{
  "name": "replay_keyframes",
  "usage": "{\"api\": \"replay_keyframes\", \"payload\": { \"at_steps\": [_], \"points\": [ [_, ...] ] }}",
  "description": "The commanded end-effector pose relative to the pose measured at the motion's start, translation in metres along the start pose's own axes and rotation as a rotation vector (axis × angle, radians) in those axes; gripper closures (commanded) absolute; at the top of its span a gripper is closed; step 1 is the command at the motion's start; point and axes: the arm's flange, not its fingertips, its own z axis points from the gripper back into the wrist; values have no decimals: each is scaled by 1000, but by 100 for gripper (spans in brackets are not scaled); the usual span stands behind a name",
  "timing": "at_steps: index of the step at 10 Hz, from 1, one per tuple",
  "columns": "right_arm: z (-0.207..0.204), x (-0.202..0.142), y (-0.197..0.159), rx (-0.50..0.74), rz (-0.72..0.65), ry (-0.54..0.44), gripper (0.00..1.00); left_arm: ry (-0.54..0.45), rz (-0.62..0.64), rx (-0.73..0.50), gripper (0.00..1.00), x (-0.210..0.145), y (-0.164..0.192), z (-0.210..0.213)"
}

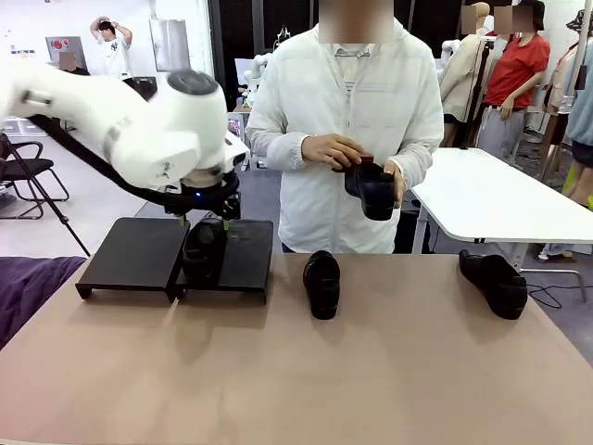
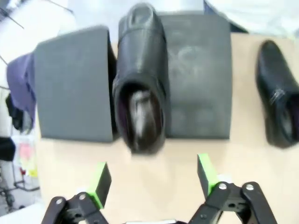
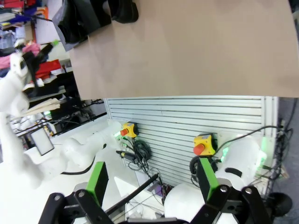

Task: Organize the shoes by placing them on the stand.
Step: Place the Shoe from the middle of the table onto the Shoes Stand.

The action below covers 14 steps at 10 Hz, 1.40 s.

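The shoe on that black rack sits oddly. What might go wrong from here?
The glossy black leather shoe lies along the left edge of the right-hand panel of the flat matte-black stand, heel just inside the near edge, so it might tip or slide off. The robot's open left hand hangs close above it and could nudge it when moving away.

No text, label, brand or number can be read in these pictures. A white T-shirt [image 1: 115, 56] on a person far behind the tabletop has a small dark mark on the chest, but it is too small to read. The yellow button boxes [image 3: 205, 142] on the slatted wall are too blurred to show any print.
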Motion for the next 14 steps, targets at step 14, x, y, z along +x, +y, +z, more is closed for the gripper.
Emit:
{"api": "replay_keyframes", "payload": {
  "at_steps": [14],
  "points": [
    [3,-1,0,1,14,3,0,224,111,-674,0,-135,253,155]
  ]
}}
